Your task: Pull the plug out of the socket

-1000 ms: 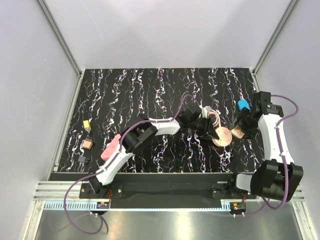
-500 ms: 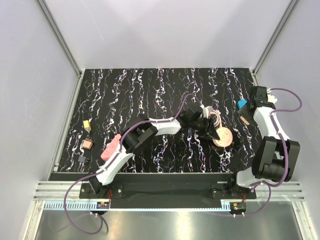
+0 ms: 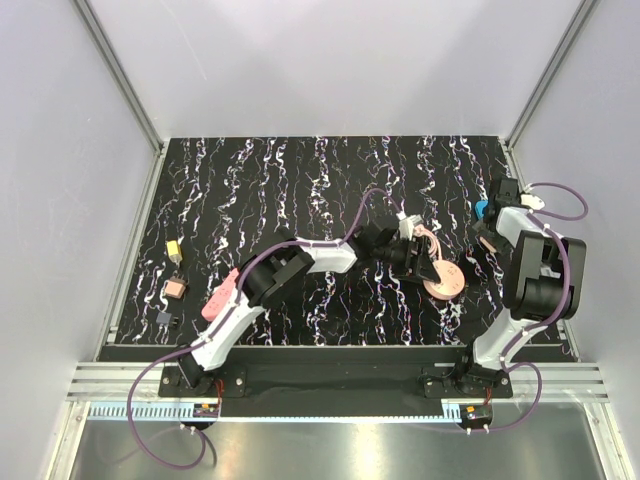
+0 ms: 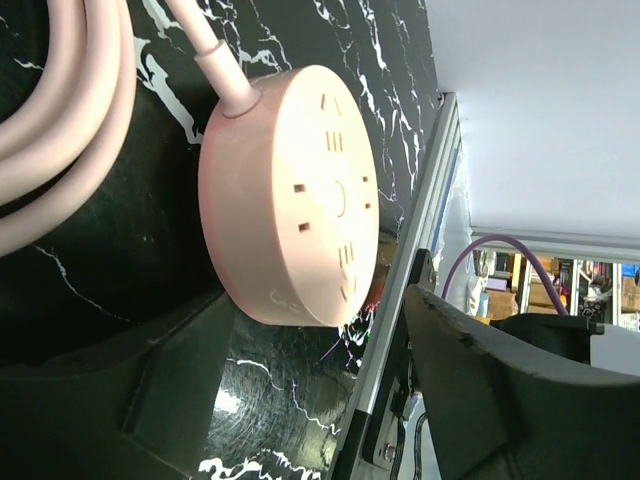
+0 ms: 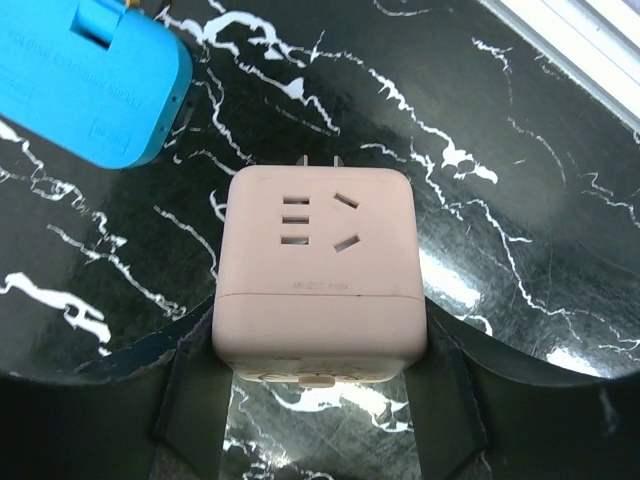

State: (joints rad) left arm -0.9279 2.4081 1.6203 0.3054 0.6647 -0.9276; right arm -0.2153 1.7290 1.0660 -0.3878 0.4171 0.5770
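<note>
Plug (image 5: 318,260) out of the socket (image 3: 447,279) and well apart from it, over at the right side of the black marbled tabletop (image 3: 300,180). Pale pink, square, rounded at the corners; two flat prongs bare at the far end, pointing away from the wrist camera. Outlet holes on its upward face. Clamped at the near end in the right pincer (image 5: 320,345), narrowed to the plug's width, with a dark finger (image 5: 195,400) pressed to each side. Up and to the left in that view, a blue adapter (image 5: 100,90), near but not touching. From above, only a small tan shape just below that adapter, close to the right arm's wrist.

Round and pink, the socket flat on the tabletop right of the middle, face up, slots bare. Thick pink cable (image 4: 50,110) out of its rim, looping away beside it. Around the socket's near edge, the left pincer (image 4: 315,330), spread wide and gripping nothing. One finger (image 4: 150,400) close under the rim, contact impossible to tell; the other off to the side, apart from it.

Far over by the tabletop's left edge, three small things set apart from one another — a yellow piece (image 3: 172,247), a pink piece (image 3: 175,288), a black piece (image 3: 165,318).
</note>
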